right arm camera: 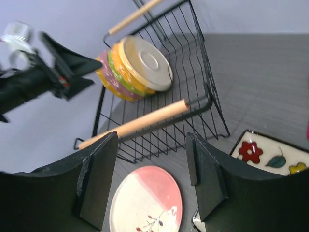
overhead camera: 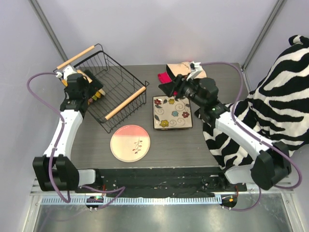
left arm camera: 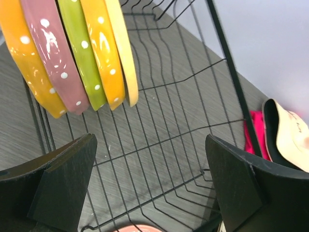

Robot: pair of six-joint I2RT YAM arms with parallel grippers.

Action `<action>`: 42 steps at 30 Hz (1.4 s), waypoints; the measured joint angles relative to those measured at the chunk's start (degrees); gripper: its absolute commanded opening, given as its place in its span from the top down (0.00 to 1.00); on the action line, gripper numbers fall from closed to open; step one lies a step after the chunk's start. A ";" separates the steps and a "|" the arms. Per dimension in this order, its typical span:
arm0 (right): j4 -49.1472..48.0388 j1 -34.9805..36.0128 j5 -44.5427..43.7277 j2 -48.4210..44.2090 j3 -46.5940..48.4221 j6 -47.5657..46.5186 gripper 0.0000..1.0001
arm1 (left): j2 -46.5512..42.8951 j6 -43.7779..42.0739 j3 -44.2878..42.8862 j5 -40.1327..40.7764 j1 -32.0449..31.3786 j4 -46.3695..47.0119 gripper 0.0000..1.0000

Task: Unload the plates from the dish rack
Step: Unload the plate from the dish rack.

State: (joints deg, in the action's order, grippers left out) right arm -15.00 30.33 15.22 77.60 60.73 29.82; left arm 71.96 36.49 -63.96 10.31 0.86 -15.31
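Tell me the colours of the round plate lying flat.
The round plate is pink and cream with a dark sprig; top external view.

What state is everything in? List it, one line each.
Dish rack: holds five plates.
Racked plates: upright on edge, packed together.
Pink-and-cream plate: flat on table, outside rack.
Square plate: flat on table.
Left pincer: open, empty.
Right pincer: open, empty.

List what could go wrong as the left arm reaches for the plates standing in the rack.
1. The five plates stand on edge, pressed together; the open left gripper may pinch two or tip the rest.
2. Its fingers sit close to the dish rack wires and could snag them.
3. The pink plate and square plate lie close by; a careless set-down could strike them.
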 measured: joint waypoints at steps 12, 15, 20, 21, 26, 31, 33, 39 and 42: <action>-6.47 -4.79 1.81 -7.21 -9.75 2.97 0.32 | 13.53 2.27 -6.86 0.61 0.00 2.45 0.03; -6.58 -5.35 2.08 -7.21 -10.10 3.43 0.32 | 15.04 2.21 -8.15 0.63 0.00 3.54 0.03; -7.87 -5.66 2.93 -7.23 -10.27 3.80 0.32 | 18.14 1.86 -10.14 0.57 0.00 4.68 0.03; -8.04 -5.70 2.99 -7.23 -10.38 3.85 0.32 | 18.78 1.81 -10.51 0.57 0.00 4.85 0.03; -8.61 -6.12 3.50 -7.23 -11.04 4.13 0.32 | 21.11 1.38 -11.26 0.59 0.00 5.20 0.03; -8.87 -6.71 3.98 -7.23 -11.32 4.42 0.32 | 22.49 0.76 -11.91 0.63 -0.02 5.27 0.02; -9.09 -6.88 4.07 -7.23 -11.54 4.44 0.31 | 22.95 0.76 -12.13 0.66 -0.13 5.53 0.02; -9.55 -7.48 4.46 -7.23 -12.00 4.66 0.32 | 24.15 0.79 -13.44 1.49 -0.44 5.44 0.02; -9.86 -7.65 4.55 -7.23 -12.00 4.74 0.32 | 25.07 0.87 -13.94 1.70 -0.48 5.92 0.02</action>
State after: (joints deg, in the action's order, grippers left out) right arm -24.86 22.68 19.77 70.37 48.73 34.57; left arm 97.03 37.36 -77.91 12.01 0.38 -9.39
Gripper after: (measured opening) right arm 0.684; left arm 0.981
